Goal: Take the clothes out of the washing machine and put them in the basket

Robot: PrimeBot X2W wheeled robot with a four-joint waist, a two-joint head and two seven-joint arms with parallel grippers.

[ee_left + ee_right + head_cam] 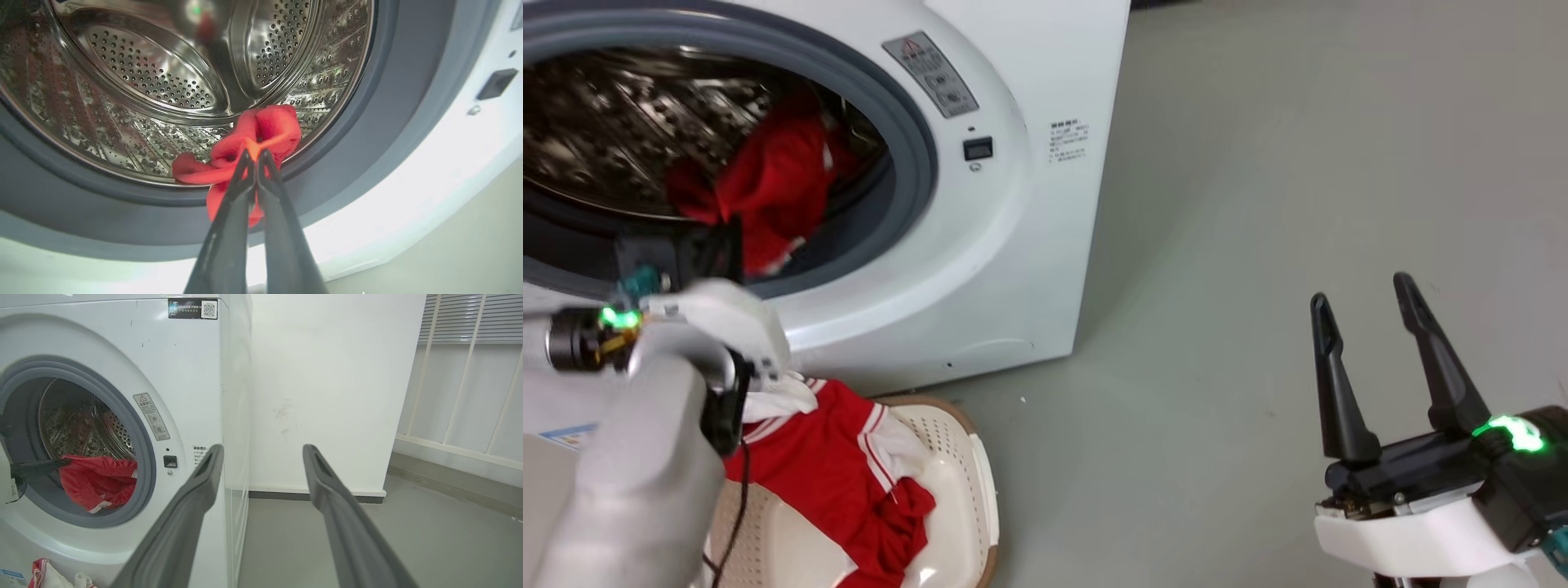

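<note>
One garment is clamped in left end effector; right end effector gapes.

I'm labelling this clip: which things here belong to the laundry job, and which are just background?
Job: left pincer shut on red garment; washing machine; basket holding second red garment.
Background: warning sticker; grey floor; white wall; open right pincer.
</note>
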